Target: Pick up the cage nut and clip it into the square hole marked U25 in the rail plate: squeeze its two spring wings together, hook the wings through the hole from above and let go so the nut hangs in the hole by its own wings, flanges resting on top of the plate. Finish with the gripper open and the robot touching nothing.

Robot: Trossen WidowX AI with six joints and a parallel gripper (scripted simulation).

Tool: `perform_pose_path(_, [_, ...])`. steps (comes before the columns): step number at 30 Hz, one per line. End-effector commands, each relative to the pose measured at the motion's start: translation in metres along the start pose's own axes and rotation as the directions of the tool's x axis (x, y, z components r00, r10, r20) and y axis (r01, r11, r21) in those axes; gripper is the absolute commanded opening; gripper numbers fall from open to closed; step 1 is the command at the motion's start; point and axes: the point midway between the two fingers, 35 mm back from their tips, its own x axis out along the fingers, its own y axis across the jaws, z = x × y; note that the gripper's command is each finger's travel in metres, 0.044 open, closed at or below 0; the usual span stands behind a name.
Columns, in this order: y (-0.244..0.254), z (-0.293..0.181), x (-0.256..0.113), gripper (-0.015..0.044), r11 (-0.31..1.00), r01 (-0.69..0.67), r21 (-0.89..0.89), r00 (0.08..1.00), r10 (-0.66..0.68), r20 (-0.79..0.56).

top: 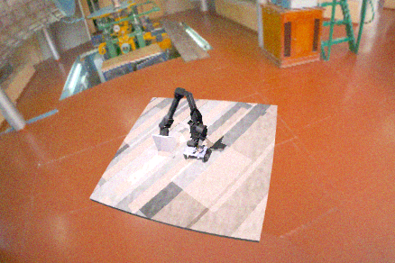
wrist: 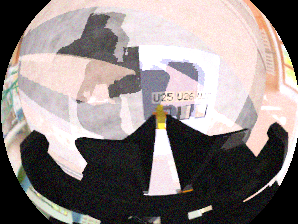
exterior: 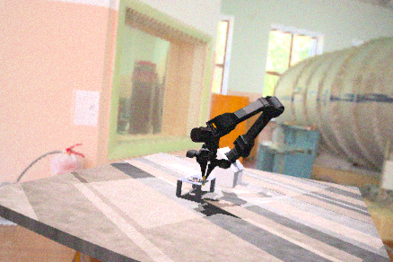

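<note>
The yellow cage nut (wrist: 160, 120) (exterior: 204, 180) is pinched between the two black fingertips of my gripper (wrist: 160, 117) (exterior: 205, 179), which is shut on it. The white rail plate (wrist: 211, 65) (exterior: 183, 180) (top: 189, 152) stands on dark legs under the gripper. In the wrist view the nut is just below the U25 label (wrist: 163, 97), at the place of the U25 square hole, which the nut and fingertips hide. The holes by U26 and U27 show to its right. Whether the wings are in the hole cannot be told. In the top view the nut is too small to make out.
A white tilted panel (top: 165, 143) (exterior: 234, 174) stands beside the arm's base. The plate and arm rest on a table top (top: 226, 180) (exterior: 135, 197) with a patchwork of grey and pale planks. Dark shadows lie beside the plate.
</note>
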Motion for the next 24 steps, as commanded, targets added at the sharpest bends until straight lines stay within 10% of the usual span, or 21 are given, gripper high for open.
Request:
perform_pose_path(1, [0.0003,0.0019,-0.0012,0.0029,1.000,-0.004,-0.007,1.000,0.004,0.005])
perform_pose_path(24, [0.0009,0.0019,-0.0006,0.0029,1.000,0.009,-0.007,1.000,-0.009,0.004])
